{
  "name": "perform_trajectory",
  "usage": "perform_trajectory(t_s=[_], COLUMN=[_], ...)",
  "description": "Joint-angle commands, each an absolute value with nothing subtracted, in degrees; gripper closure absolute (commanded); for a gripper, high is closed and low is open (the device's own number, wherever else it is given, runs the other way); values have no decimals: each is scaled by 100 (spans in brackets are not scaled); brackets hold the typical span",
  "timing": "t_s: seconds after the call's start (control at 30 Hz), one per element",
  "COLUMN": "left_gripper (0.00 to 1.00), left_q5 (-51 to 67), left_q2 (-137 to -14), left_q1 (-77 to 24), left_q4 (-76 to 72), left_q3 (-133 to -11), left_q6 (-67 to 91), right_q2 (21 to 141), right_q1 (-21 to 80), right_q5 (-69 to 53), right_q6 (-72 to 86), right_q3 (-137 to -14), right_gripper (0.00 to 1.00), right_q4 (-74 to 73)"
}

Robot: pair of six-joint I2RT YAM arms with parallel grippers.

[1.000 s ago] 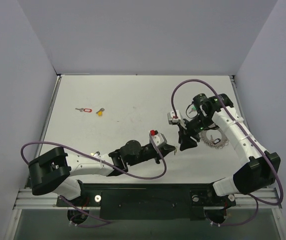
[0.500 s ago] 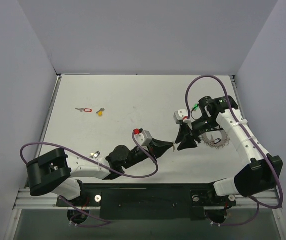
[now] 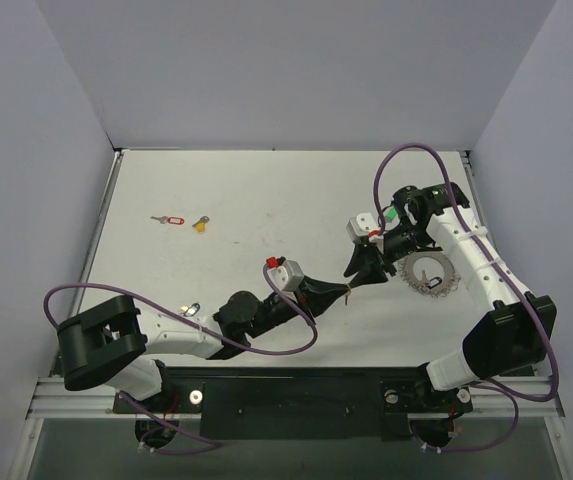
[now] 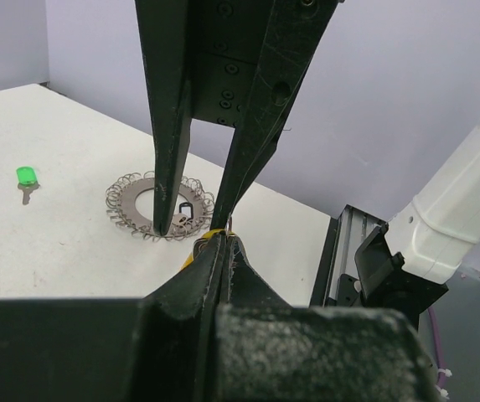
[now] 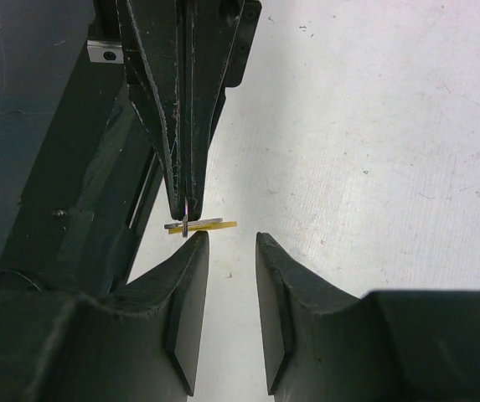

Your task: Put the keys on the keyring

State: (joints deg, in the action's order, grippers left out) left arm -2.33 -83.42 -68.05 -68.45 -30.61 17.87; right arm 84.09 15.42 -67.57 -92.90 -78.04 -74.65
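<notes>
A red-tagged key (image 3: 171,219) and a yellow key (image 3: 200,224) lie far left on the counter (image 3: 266,190). The left hand (image 3: 345,291) pinches a thin yellow-edged key (image 5: 199,224) just before the right hand (image 3: 359,270), whose fingers are parted. The keyring (image 3: 428,275) lies flat just right of them.

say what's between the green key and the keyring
Only bare table. In the left wrist view, nothing lies between the green key and the keyring.

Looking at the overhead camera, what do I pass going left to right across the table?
Red-tagged key → yellow key → left pincer, shut on the held key → keyring.
</notes>
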Motion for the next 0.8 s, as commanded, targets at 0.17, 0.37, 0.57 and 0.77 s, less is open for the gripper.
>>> perform_trajectory(t_s=[0.17,0.37,0.57,0.77], left_gripper=[100,100,100,100], left_q5=[-439,-413,-369,-316], left_q2=[-8271,-8191,-8183,-8235], left_q1=[-6759,-6733,-6715,-6715], left_q4=[-7251,-7163,-7128,-7128], left_q3=[-3041,-3015,-3058,-3111], left_q6=[1793,1731,1723,1740], right_q2=[8139,8033,8103,8209], right_q1=[1451,1371,1467,1643], right_q5=[-6961,-7005,-7031,-6996], right_q6=[-9448,-9378,-9343,-9316], right_q3=[-7893,-7884,-7858,-7901], right_gripper=[73,73,75,79], right_q4=[-8982,-8991,-8991,-8991])
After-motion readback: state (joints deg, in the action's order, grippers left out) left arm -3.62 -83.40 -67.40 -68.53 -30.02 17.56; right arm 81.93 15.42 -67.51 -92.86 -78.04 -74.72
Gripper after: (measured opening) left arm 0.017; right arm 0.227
